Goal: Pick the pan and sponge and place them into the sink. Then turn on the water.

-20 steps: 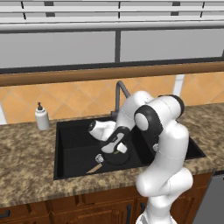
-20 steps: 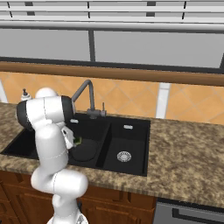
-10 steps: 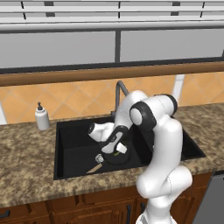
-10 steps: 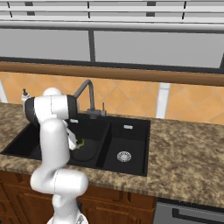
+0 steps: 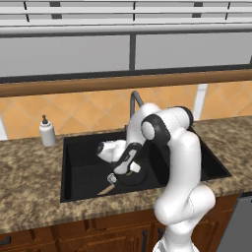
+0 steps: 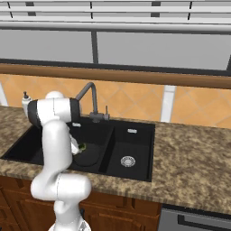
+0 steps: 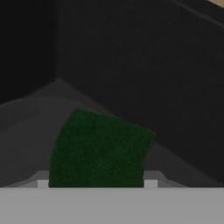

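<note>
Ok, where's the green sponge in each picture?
Left base view: hidden behind the robot's hand, over the pan.
Right base view: the sponge is a green speck beside the arm, in the left basin.
Hand view: big green patch, bottom middle.
Shared landmark: the black sink.

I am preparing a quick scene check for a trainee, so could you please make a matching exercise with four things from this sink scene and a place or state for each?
Things:
1. pan
2. sponge
3. soap dispenser
4. gooseneck faucet

Places or states:
A. on the counter, left of the sink
B. between the gripper's finger tips
C. in the larger basin, wooden handle toward the front
D. behind the basins, no water running

Pairs: 1-C, 2-B, 3-A, 4-D
</note>
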Controlling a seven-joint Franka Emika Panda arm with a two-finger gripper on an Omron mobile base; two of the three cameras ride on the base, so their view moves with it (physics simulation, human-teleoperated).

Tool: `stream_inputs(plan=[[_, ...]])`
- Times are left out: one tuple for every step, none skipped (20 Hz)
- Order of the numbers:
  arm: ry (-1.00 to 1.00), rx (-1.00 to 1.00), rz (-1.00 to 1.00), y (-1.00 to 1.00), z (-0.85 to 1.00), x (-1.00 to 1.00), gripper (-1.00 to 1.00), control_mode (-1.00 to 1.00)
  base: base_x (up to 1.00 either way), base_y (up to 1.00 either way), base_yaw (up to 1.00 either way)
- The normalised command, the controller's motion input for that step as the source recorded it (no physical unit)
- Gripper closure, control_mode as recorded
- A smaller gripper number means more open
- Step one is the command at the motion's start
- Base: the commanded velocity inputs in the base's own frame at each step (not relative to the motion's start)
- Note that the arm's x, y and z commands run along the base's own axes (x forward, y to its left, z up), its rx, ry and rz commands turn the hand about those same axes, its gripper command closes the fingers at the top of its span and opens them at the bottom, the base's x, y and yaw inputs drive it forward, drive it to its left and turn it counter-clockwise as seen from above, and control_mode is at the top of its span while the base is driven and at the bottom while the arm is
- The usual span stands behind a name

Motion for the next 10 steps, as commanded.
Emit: stream_inputs(plan=[[-0.23,-0.10,-0.10,0.34,-0.49,-0.24,1.00,-1.00,0.00,0.00,0.00],[-0.24,-0.09,-0.09,0.33,-0.49,-0.26,1.00,-1.00,0.00,0.00,0.00],[-0.25,-0.09,-0.09,0.32,-0.49,-0.27,1.00,-1.00,0.00,0.00,0.00],[-0.25,-0.10,-0.10,0.34,-0.49,-0.29,1.00,-1.00,0.00,0.00,0.00],[-0.25,-0.10,-0.10,0.34,-0.49,-0.25,1.00,-1.00,0.00,0.00,0.00],[-0.25,-0.11,-0.10,0.36,-0.49,-0.25,1.00,-1.00,0.00,0.00,0.00],[-0.23,-0.11,-0.10,0.39,-0.49,-0.21,-1.00,-1.00,0.00,0.00,0.00],[-0.22,-0.11,-0.10,0.40,-0.49,-0.19,-1.00,-1.00,0.00,0.00,0.00],[-0.20,-0.11,-0.10,0.38,-0.49,-0.17,-1.00,-1.00,0.00,0.00,0.00],[-0.20,-0.11,-0.11,0.32,-0.47,-0.17,-1.00,-1.00,0.00,0.00,0.00]])
